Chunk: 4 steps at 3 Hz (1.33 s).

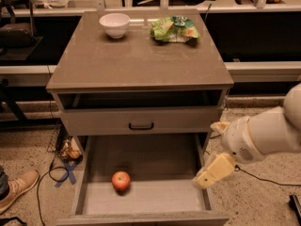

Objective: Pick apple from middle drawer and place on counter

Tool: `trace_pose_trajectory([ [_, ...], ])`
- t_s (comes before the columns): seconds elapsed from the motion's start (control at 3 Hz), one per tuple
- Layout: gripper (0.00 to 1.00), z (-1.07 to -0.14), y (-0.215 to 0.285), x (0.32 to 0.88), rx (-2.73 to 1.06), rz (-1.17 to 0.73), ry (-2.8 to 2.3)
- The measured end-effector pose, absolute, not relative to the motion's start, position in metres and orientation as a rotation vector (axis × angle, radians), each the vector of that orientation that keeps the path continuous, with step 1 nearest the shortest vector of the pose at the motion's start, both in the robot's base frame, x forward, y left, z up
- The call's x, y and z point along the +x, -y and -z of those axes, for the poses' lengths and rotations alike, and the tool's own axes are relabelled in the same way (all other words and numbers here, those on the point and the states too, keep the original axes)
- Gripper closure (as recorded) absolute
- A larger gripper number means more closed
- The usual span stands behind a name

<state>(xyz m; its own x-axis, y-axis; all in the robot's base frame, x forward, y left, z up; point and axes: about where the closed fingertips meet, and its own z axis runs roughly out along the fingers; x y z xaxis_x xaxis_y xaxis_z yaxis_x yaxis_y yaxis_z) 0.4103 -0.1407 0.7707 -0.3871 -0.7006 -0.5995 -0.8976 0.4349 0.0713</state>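
The apple is small, round and red-orange. It lies on the pale plank floor of the open middle drawer, left of centre and towards the front. My gripper hangs at the end of the white arm, above the drawer's right wall, well to the right of the apple and not touching it. The counter is the broad grey-brown top slab above.
A white bowl and a green-and-yellow snack bag sit at the back of the counter. A closed drawer front with a black handle is above the open drawer. Cables and a shoe lie on the floor at left.
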Motion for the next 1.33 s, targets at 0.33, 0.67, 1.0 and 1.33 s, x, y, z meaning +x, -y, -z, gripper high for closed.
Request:
trace_pose_trajectory([
  [0.33, 0.0, -0.766, 0.135, 0.421, -1.276, -0.533, -2.186],
  [0.67, 0.0, -0.766, 0.135, 0.421, -1.276, -0.533, -2.186],
  [1.0, 0.0, -0.698, 0.138, 0.422, -1.262, -0.53, -2.27],
  [1.33, 0.0, -0.629, 0.131, 0.422, -1.287, -0.496, -2.284],
])
